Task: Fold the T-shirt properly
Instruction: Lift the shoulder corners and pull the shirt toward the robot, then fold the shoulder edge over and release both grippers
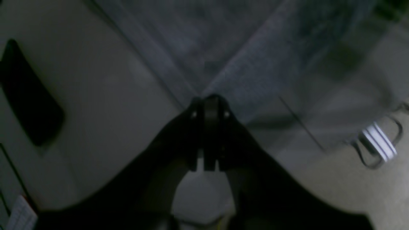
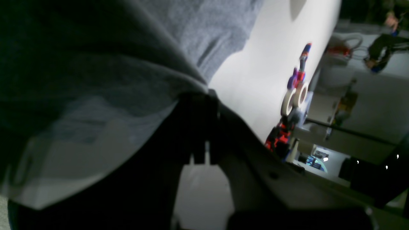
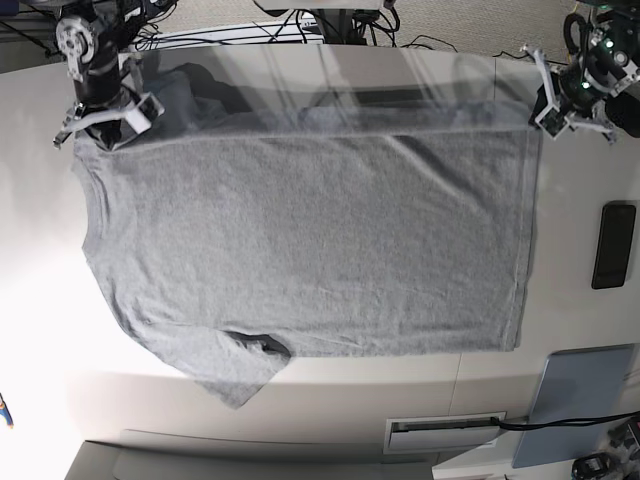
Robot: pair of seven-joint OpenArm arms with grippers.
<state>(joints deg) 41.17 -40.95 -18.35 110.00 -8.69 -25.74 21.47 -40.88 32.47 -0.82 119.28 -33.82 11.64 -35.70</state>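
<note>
The grey T-shirt [image 3: 310, 240] lies spread plain side up over the white table [image 3: 40, 330], with one sleeve [image 3: 235, 372] folded at the near left. Its far edge is lifted and blurred. My left gripper [image 3: 545, 115] is shut on the shirt's far right corner. In the left wrist view its fingertips [image 1: 209, 99] pinch the cloth [image 1: 243, 64], which fans away from them. My right gripper [image 3: 95, 128] is shut on the far left corner. In the right wrist view the gripper [image 2: 204, 95] holds cloth [image 2: 127, 64] that hangs away from its fingertips.
A black phone [image 3: 612, 245] lies on the table to the right of the shirt and shows in the left wrist view [image 1: 28, 95]. A grey-blue pad [image 3: 585, 400] sits at the near right. Tape rolls [image 2: 295, 99] and small clutter stand at the table edge. Cables [image 3: 330, 25] run along the far side.
</note>
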